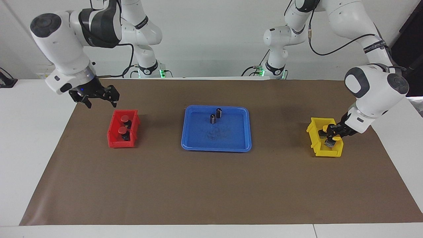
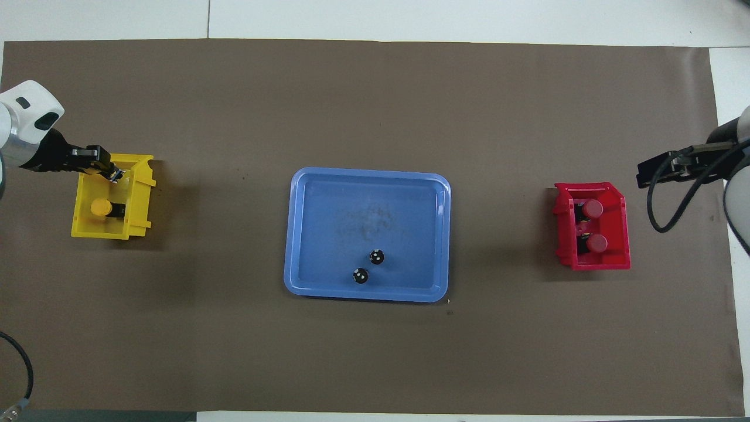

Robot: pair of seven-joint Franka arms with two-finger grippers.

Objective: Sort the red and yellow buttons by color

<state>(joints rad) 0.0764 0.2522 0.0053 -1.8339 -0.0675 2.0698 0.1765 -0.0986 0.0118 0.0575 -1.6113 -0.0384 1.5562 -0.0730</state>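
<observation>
While the left gripper [image 1: 331,135], closed on a yellow button [image 1: 334,137], sits low in the yellow bin [image 1: 313,140], it should release gently beside the other yellow button [image 2: 101,207], right gripper [image 1: 99,97] still opening as it moves beside the red bin [image 1: 112,137].

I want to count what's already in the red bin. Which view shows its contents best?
The overhead view: it looks almost straight down into the red bin, so both red buttons show separately, caps and all. The facing view shows the same two inside the bin, but closer together and partly hidden by its wall.
</observation>
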